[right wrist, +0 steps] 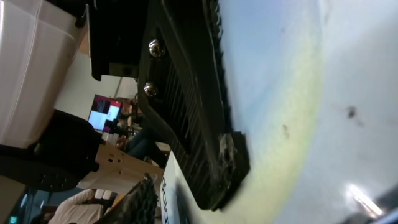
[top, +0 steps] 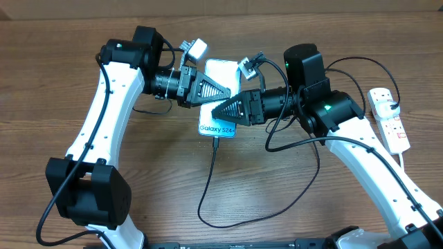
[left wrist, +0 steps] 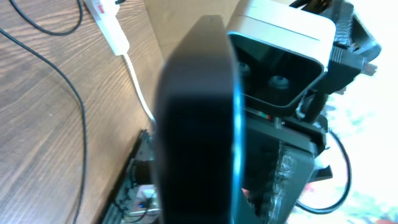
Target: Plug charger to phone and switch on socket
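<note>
Overhead puts the phone (top: 217, 128) well above the middle of the surface (top: 62, 62), screen up, with its "Galaxy" end toward 6 o'clock and both of my arms meeting over it. My left claw (top: 225, 91) reaches in from 9 o'clock over the phone's far half. It is closed down tight, and since the left wrist view shows a lit blue edge right against my dark finger, I judge it is clamped on the phone's thin body. My right claw (top: 214, 111) comes in from 3 o'clock across the middle of the screen. The right wrist view shows one ribbed finger (right wrist: 186, 118) lying against the pale glass, and that claw stands partly open, but I cannot tell whether it grips anything. The charger (top: 206, 180) meets the phone at its 6 o'clock end, where the small plug tip (top: 216, 142) touches the edge. From there the cable runs down toward 6 o'clock and loops round toward 3 o'clock. I cannot tell whether the tip is fully seated. I take the step in hand to be gripping the raised phone with both claws. The socket (top: 390, 117) lies well apart at 3 o'clock. The next move, as I judge it, calls for confirming the plug is home, freeing my right claw and carrying it to the socket to switch it on.
</note>
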You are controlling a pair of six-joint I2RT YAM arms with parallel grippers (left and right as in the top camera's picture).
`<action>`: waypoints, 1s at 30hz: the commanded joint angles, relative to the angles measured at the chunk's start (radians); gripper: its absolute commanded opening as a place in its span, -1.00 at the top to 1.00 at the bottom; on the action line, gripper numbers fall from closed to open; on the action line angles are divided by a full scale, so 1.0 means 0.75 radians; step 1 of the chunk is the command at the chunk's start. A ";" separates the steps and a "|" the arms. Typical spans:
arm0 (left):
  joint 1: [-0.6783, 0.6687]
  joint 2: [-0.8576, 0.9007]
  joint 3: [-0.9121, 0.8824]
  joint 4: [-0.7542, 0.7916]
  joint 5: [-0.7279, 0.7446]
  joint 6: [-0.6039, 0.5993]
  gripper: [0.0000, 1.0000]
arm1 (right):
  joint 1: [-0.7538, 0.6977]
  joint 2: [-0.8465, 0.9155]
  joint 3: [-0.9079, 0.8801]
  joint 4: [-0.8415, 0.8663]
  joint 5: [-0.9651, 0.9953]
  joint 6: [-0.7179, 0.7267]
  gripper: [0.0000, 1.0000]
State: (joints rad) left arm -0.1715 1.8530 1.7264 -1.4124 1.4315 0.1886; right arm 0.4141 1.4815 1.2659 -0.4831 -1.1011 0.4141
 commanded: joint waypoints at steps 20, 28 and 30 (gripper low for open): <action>-0.042 -0.030 0.008 0.085 0.044 0.007 0.19 | 0.015 0.002 0.007 0.000 -0.055 0.041 0.93; -0.038 -0.030 0.008 0.107 -0.212 -0.102 -0.64 | 0.015 0.002 0.007 -0.018 -0.017 0.041 0.93; -0.033 -0.030 0.008 0.125 -0.290 -0.157 -0.68 | 0.015 0.002 0.007 -0.066 0.071 0.041 0.93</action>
State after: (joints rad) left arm -0.1947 1.8530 1.7264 -1.3293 1.3342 0.1349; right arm 0.4145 1.4860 1.2659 -0.5247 -1.0782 0.4648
